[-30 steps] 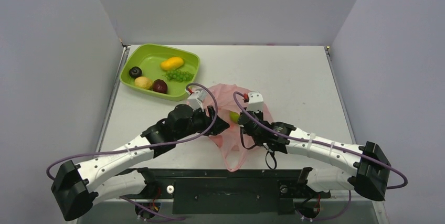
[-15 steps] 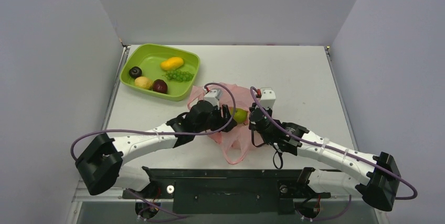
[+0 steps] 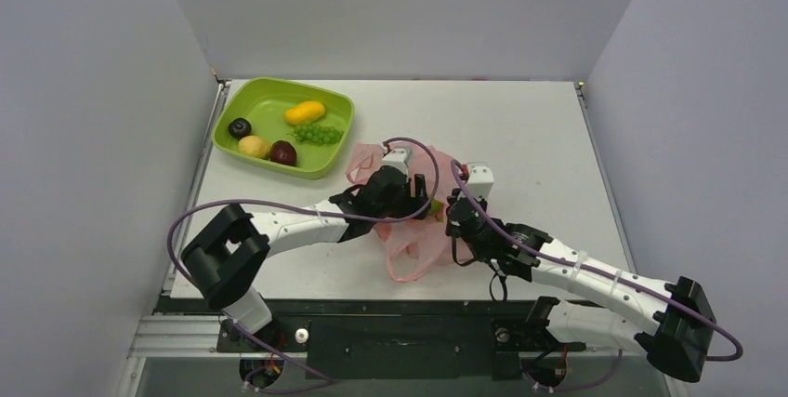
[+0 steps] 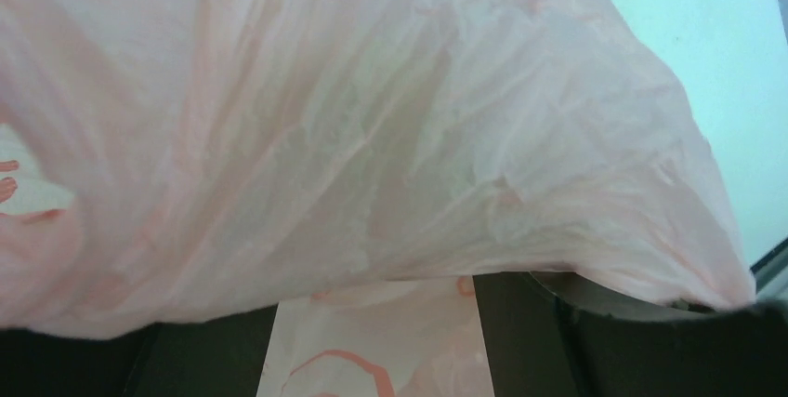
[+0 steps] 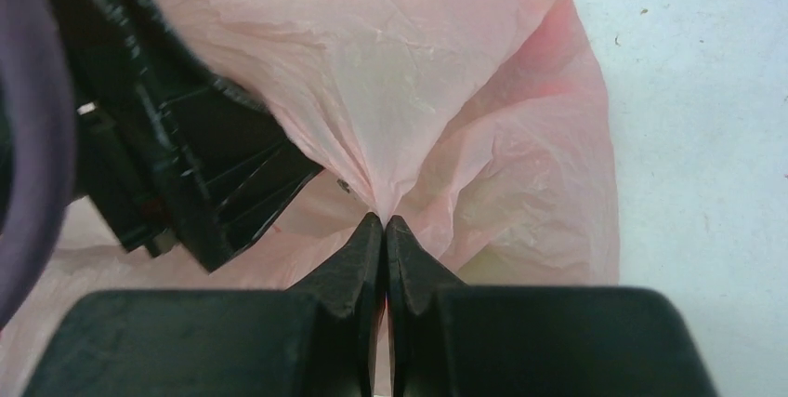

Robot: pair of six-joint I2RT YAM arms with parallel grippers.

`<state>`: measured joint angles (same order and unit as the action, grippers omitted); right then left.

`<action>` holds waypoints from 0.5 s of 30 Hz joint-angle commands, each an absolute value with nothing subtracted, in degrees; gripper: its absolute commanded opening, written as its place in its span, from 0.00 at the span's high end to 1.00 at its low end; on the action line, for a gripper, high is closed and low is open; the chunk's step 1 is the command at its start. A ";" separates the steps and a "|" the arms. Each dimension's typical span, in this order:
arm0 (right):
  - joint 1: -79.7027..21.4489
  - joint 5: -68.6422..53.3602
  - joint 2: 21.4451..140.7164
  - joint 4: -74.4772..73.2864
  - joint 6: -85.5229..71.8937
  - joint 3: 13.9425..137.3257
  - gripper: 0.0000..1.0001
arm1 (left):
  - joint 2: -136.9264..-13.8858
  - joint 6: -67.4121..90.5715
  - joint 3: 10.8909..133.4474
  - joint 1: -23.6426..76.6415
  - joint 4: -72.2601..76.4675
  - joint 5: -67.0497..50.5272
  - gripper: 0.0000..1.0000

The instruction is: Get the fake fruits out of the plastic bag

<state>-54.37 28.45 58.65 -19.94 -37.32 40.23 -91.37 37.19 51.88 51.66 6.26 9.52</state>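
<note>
**Top view:** the plastic bag [image 3: 409, 230] lies at centre frame between both arms. The left gripper [image 3: 416, 202] is buried in it. Five fake fruits [image 3: 254, 146] sit in the tray [image 3: 269, 104], upper left.

**Left wrist:** film drapes the lens, so the jaw state cannot be told.

**Right wrist:** the right gripper [image 5: 384, 222] has its jaws together, pinching a fold.

The film is probably light, limp and slippery, best held by gathered folds. The fruits look rigid and glossy, best held across the middle.

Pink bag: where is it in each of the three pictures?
Top external: pink bag in the middle of the table.
Left wrist: fills nearly the whole picture.
Right wrist: upper centre, pinched by the right gripper.
Shared landmark: the pale table, showing right of the bag.
</note>
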 commanded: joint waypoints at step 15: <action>-53.09 26.95 56.87 -17.90 -37.72 38.52 1.00 | -97.51 36.40 60.03 51.34 6.44 15.02 0.17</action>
